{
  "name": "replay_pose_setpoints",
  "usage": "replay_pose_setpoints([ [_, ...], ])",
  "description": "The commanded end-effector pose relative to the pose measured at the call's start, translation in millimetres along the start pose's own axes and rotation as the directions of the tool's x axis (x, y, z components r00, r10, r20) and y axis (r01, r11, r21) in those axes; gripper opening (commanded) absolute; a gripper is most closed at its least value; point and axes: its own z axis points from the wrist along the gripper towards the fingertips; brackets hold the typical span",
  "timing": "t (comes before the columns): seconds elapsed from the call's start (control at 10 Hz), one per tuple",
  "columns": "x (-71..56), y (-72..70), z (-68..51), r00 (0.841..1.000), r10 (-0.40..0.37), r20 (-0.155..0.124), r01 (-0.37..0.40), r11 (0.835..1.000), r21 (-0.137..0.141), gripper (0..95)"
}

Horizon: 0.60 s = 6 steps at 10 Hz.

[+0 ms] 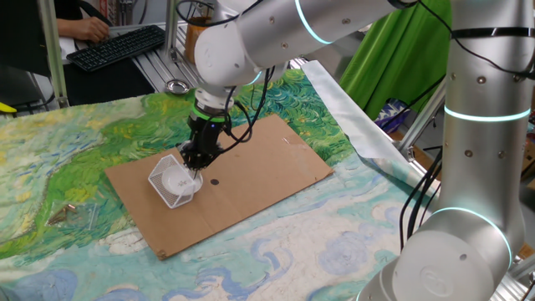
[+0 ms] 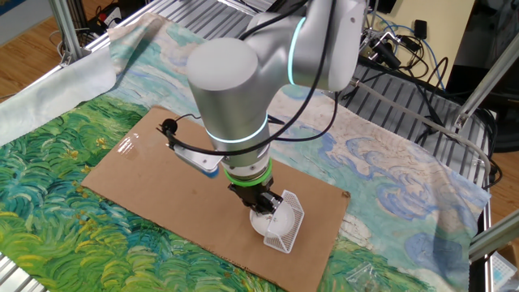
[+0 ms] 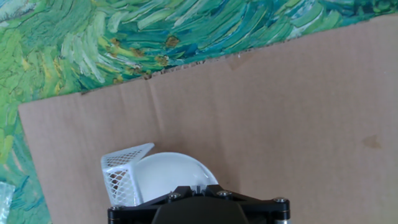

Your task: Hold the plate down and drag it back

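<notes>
The plate (image 1: 175, 179) is a small white round dish lying on the cardboard sheet (image 1: 267, 159), with one side inside a white wire-mesh basket (image 1: 164, 191). My gripper (image 1: 194, 164) is shut, its closed fingertips pointing straight down onto the plate's edge. From the other fixed view, the gripper (image 2: 261, 204) stands over the plate (image 2: 264, 223) with the basket (image 2: 289, 221) beside it. The hand view has the plate (image 3: 168, 173) just ahead of the gripper (image 3: 199, 186) and the basket (image 3: 122, 171) on its left. The contact point itself is hidden by the hand.
The cardboard (image 3: 280, 112) lies on a green and blue painted cloth (image 1: 67, 159). A small metal bowl (image 1: 176, 85) sits at the far edge near a keyboard (image 1: 117, 46). A clear plastic bag (image 1: 71, 214) lies on the cloth to the left.
</notes>
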Motion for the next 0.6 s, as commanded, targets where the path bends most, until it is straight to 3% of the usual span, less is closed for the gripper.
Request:
replay_pose_setpoints([
  [0.1,-0.3,-0.6,-0.5,1.0,-0.003,0.003,0.003,1.0,0.009,0.0],
  [0.2,-0.7,-1.9,-0.6,1.0,-0.009,0.008,0.009,1.0,0.026,0.0],
  [0.6,-2.6,-7.2,-1.2,1.0,-0.019,0.012,0.018,0.999,0.048,0.0],
])
